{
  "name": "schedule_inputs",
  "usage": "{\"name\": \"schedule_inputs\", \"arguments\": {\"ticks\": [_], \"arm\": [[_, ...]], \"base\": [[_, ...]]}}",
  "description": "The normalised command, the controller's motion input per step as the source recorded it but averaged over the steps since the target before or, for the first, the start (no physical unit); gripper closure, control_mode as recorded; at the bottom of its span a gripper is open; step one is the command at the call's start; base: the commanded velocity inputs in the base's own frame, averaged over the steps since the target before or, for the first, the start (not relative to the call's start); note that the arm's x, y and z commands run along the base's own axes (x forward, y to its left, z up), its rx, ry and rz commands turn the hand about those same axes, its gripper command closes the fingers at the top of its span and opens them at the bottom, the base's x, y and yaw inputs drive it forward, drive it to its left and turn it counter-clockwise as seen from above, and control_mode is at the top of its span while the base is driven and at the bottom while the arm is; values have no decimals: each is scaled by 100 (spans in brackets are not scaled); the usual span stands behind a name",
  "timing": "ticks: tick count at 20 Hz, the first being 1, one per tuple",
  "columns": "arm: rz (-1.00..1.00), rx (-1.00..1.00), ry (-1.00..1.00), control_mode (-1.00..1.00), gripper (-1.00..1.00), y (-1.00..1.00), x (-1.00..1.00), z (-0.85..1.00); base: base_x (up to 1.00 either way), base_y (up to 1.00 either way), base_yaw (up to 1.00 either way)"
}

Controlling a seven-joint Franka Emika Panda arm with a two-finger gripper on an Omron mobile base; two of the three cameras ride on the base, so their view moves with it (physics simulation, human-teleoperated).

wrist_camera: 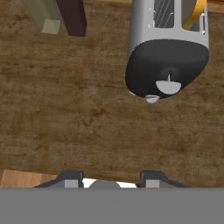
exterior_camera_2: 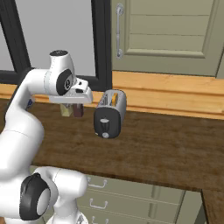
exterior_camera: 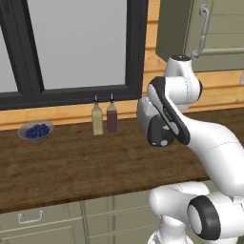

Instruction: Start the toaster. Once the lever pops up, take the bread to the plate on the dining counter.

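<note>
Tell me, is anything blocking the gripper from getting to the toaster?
Nothing visible. In the hand view, bare wooden counter lies between the gripper and the toaster. The two bottles stand off to one side, not in the path.

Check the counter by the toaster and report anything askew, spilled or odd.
Nothing stands out. The toaster stands upright on the wooden counter with bread in a slot; two bottles stand upright, blueberries sit in their bowl.
</note>
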Motion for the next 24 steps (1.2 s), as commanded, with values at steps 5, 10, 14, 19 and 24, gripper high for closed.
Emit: {"name": "schedule_inputs", "arguments": {"ticks": [5, 10, 14, 19, 24], "arm": [[0, 0, -3, -100, -100, -14, 0, 0], [0, 0, -1, -100, -100, -39, 0, -2], [0, 0, 0, -100, -100, -36, 0, -11], [0, 0, 0, -100, 100, -24, 11, -17], [0, 0, 0, -100, 100, -13, 19, -19]], "base": [[0, 0, 0], [0, 0, 0], [0, 0, 0], [0, 0, 0], [0, 0, 0]]}}
